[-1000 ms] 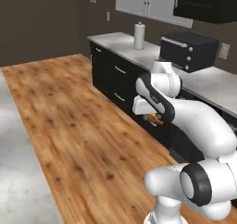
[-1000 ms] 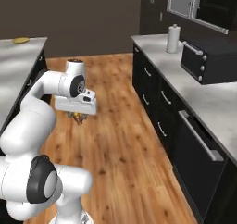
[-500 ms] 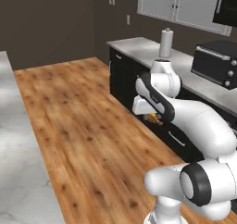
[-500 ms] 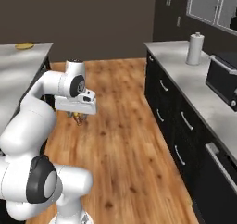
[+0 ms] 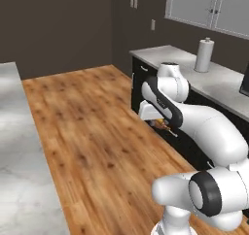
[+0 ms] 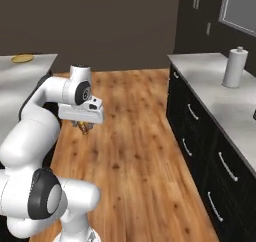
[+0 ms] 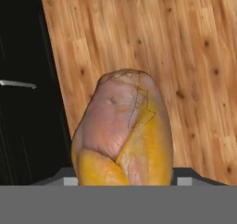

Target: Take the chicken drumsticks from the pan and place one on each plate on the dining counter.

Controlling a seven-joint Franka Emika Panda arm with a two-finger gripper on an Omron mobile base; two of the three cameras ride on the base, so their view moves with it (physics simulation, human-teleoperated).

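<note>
Pointing down over floor, gripper (image 6: 84, 128) clamping drumstick (image 7: 122, 130).

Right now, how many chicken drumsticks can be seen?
1. The orange-golden drumstick is held in the tool, above the wood floor. A second one may be elsewhere, out of frame.

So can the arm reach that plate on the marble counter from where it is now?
Probably not yet. The plate sits at the far end of the dining counter, well beyond the pincer, which holds a drumstick over the wooden floor.
</note>
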